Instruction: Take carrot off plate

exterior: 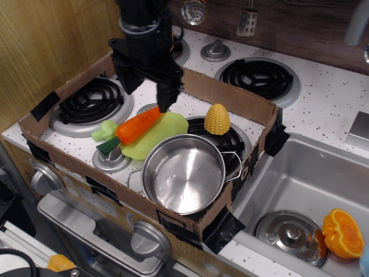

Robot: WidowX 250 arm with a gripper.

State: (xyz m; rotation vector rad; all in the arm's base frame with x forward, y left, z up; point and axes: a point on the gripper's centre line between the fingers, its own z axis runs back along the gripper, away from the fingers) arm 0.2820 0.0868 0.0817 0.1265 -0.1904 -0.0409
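The orange carrot [136,127] with a dark green stem end lies diagonally across the lime-green plate [163,131], inside the cardboard frame on the toy stove. Its stem end overhangs the plate's left edge. My black gripper [144,92] hangs open above the carrot's tip, its fingers spread and empty, one finger [165,99] just above the carrot's thin end. It does not touch the carrot.
A shiny steel pot [183,172] sits right in front of the plate. A yellow corn cob [217,119] stands to the right. A small light-green toy [104,130] lies left of the carrot. The cardboard wall [230,99] rings the area. An orange half [343,232] lies in the sink.
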